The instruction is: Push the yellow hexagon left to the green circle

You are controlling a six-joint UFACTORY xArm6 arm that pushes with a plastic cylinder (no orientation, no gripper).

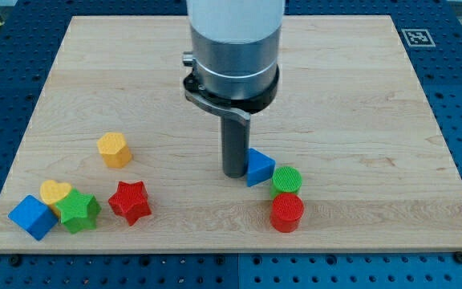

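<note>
The yellow hexagon sits on the wooden board at the view's left. The green circle lies at the view's lower right, touching the red circle below it and the blue triangle to its upper left. My tip rests on the board right against the blue triangle's left side, far to the right of the yellow hexagon and a little left of the green circle.
A red star, a green star, a yellow heart and a blue cube cluster at the view's lower left. The board's edges border a blue perforated table.
</note>
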